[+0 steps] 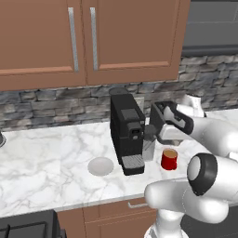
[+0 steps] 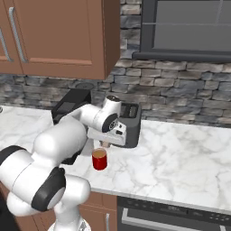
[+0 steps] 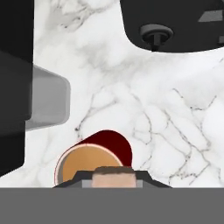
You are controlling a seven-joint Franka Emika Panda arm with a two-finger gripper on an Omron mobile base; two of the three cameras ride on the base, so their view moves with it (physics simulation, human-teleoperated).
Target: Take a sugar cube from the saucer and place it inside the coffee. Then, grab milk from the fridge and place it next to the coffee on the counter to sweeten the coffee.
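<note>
One sugar cube (image 3: 114,176) clamped in gripper (image 3: 114,180), directly over coffee (image 3: 89,164) on counter (image 3: 175,131); saucer (image 1: 100,166) left of coffee machine (image 1: 126,132).

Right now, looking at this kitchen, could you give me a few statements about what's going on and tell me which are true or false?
1. The tiny tan sugar cube sits between the gripper fingers. True.
2. The small red coffee cup stands on the round white saucer. False: it stands on the white marble counter, apart from the saucer.
3. The gripper hovers above the cup. True.
4. The saucer lies right of the black coffee machine in the left base view. False: left.
</note>
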